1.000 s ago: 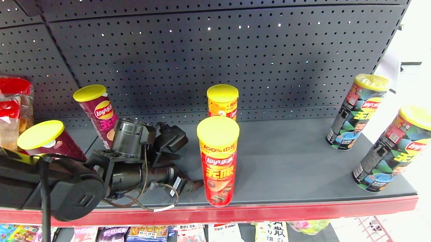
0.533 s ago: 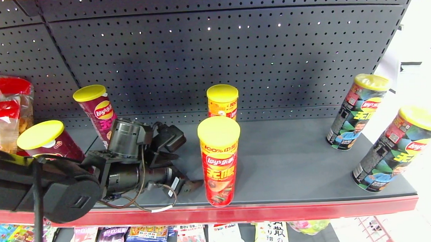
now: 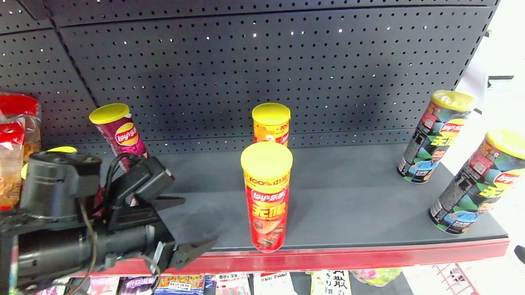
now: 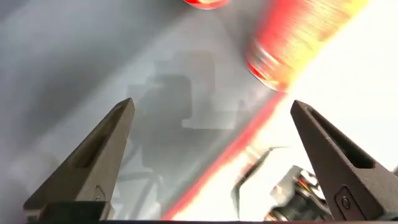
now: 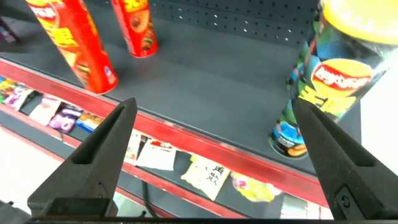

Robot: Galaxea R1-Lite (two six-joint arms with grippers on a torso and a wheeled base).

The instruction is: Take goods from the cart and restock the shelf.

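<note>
Danger of a topple: left tool (image 3: 198, 220), spread wide and empty, hanging at front lip of grey metal shelf (image 3: 356, 205), near upright red cylindrical chip can with yellow lid (image 3: 266, 199). Stands right at shelf edge; tips over with one careless sideways brush.

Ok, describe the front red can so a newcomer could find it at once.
Look at the dark grey shelf with the red front lip. Near the middle of that lip stands an upright red can with a yellow lid. Its twin stands behind it by the pegboard; maroon cans stand left, teal-patterned cans right.
</note>
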